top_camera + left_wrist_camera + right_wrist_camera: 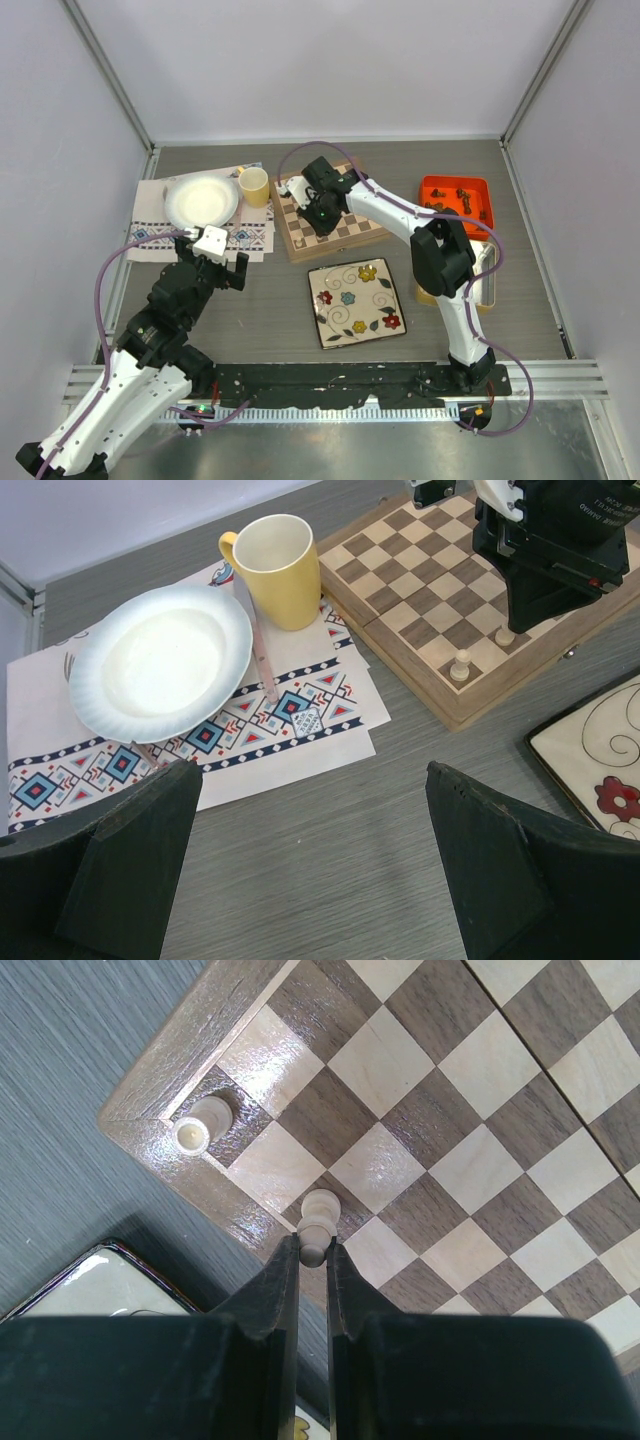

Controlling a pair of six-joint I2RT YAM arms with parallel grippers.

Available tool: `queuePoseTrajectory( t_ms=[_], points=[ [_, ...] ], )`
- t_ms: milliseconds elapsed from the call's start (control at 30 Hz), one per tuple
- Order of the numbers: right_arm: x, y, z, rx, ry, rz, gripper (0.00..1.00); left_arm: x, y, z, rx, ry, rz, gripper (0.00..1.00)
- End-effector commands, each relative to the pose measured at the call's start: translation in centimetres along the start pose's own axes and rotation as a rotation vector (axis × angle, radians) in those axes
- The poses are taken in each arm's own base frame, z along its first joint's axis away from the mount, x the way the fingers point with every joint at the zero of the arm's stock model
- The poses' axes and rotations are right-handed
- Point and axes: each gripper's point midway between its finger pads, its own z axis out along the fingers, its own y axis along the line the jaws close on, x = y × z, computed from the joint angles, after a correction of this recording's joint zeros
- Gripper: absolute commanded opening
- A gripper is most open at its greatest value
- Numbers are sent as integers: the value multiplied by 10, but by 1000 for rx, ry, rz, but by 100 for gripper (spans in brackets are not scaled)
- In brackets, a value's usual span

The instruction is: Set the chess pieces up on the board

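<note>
1. Pale piece (318, 1222) is sitting pinched in R hand (313, 1252), over an edge-row dark sq of board (450, 1090).
2. 2nd pale piece (203, 1125) is standing on corner sq.
3. L hand (315, 855) is hovering wide open, empty, above desk (400, 800).

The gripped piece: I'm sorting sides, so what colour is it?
The piece is pale cream; the right wrist view shows it best.
</note>
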Motion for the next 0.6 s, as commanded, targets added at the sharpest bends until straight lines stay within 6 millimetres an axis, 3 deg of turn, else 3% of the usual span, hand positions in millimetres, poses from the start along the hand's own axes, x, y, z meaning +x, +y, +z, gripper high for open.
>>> queuePoseTrajectory(
  t_ms=[0,567],
  points=[
    [-13,-6,-22,45,-47,-18,10,-20,1,0,-1,-68,-39,100],
    [-9,-2,-21,17,-40,1,13,-18,1,0,1,-61,-37,100]
  ],
)
